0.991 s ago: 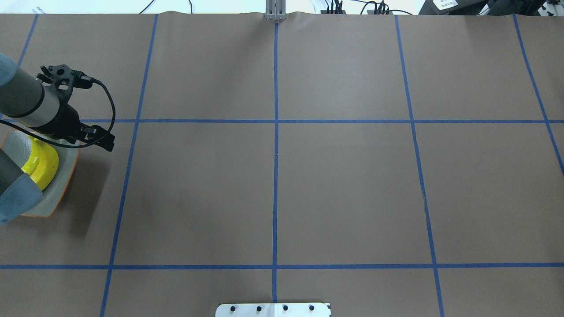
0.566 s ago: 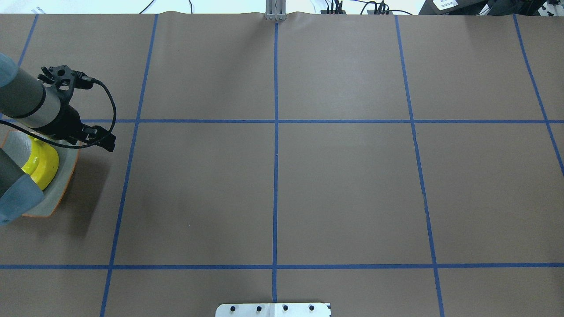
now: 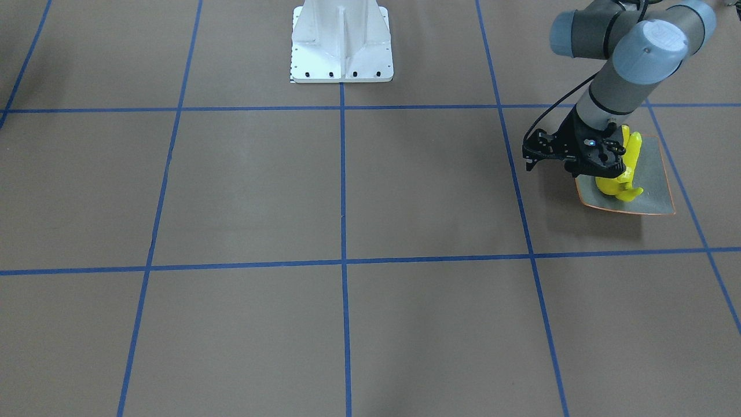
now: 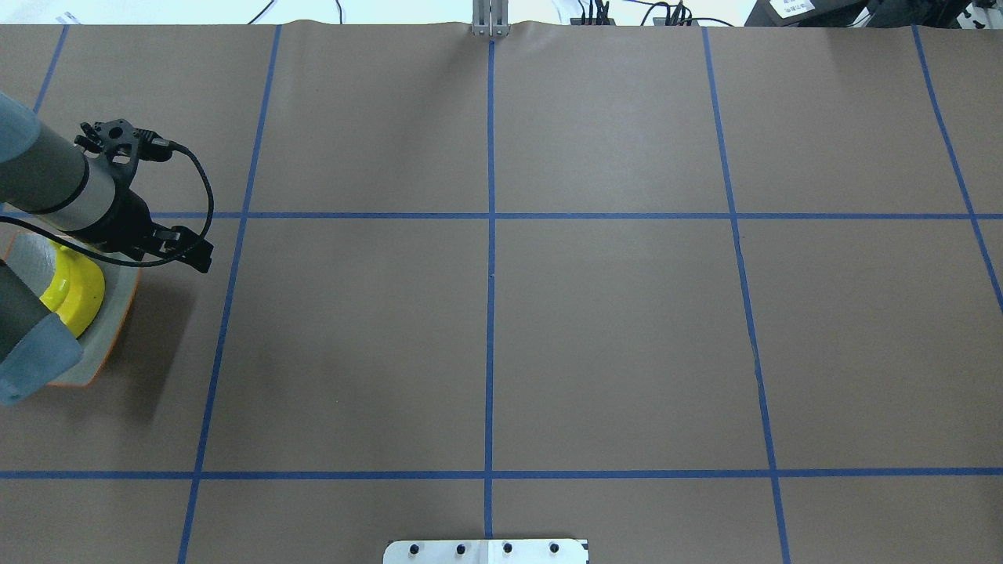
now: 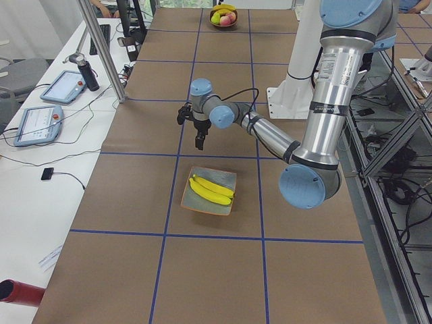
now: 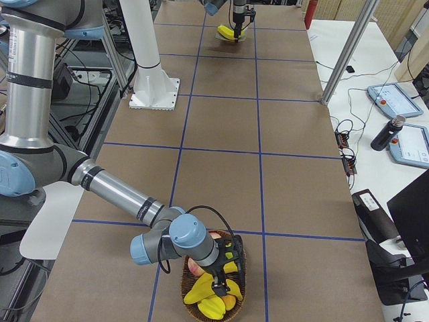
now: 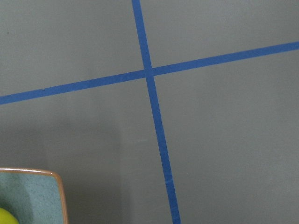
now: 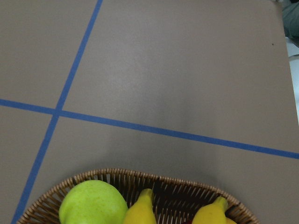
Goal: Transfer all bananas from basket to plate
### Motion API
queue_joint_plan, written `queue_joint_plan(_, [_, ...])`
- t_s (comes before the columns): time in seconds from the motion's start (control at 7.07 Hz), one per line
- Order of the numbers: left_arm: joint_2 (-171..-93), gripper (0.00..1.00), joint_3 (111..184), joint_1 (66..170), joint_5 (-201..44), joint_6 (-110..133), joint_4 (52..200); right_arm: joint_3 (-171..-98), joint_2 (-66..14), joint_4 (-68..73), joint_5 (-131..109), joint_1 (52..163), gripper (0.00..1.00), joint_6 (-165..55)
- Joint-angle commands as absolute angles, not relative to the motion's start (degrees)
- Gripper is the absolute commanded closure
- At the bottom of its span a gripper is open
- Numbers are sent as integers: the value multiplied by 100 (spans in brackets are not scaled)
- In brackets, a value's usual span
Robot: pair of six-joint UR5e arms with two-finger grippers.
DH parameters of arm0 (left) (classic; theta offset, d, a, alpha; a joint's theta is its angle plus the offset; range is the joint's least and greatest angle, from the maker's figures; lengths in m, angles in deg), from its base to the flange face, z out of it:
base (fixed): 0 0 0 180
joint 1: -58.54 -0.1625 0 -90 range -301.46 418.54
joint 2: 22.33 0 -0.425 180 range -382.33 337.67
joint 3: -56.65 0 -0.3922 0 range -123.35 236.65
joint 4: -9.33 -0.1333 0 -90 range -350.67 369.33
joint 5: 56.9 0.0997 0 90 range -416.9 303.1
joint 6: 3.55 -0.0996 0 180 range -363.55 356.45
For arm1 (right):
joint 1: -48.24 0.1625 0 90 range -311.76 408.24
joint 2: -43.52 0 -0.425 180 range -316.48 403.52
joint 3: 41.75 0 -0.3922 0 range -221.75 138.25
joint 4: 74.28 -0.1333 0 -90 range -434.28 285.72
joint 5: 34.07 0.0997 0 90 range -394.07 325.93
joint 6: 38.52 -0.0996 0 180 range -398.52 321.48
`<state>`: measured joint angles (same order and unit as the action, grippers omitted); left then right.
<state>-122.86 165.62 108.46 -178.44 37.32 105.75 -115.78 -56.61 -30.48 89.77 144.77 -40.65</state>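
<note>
Kept the left gripper [image 5: 199, 143] nearly still in the overhead view, beyond the plate [image 5: 214, 170] — held nothing, opening unclear. Could not tell the right gripper [image 6: 216, 288] opening either — down in the basket [image 6: 242, 270].

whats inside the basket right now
Yellow bananas, a green fruit and a pinkish fruit show in the basket. The right gripper hangs over the middle and covers whatever lies beneath it.

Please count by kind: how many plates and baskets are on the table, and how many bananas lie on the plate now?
square grey-green plate with an orange rim: 1
bright yellow curved plastic bananas lying on it: 2
woven wicker basket: 1
Total: 4
</note>
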Motion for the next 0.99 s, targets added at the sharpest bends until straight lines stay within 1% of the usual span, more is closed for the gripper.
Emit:
queue_joint_plan(0.0, [-12287, 0, 16572, 10846, -17837, 3732, 10575, -11470, -5483, -2569, 8592, 14466, 3, -4133])
queue_joint_plan(0.28, [-12287, 0, 16564, 10846, -17837, 3723, 10575, -11434, -5431, -2236, 8432, 14222, 7, -4151])
queue_joint_plan(0.57, [-12279, 0, 16581, 10846, -17837, 3723, 10575, -11443, -4976, -1307, 8380, 13940, 8, -4283])
queue_joint_plan(0.85, [-12279, 0, 16608, 10846, -17837, 3732, 10575, -11426, -4965, -1249, 8063, 13894, 11, -4204])
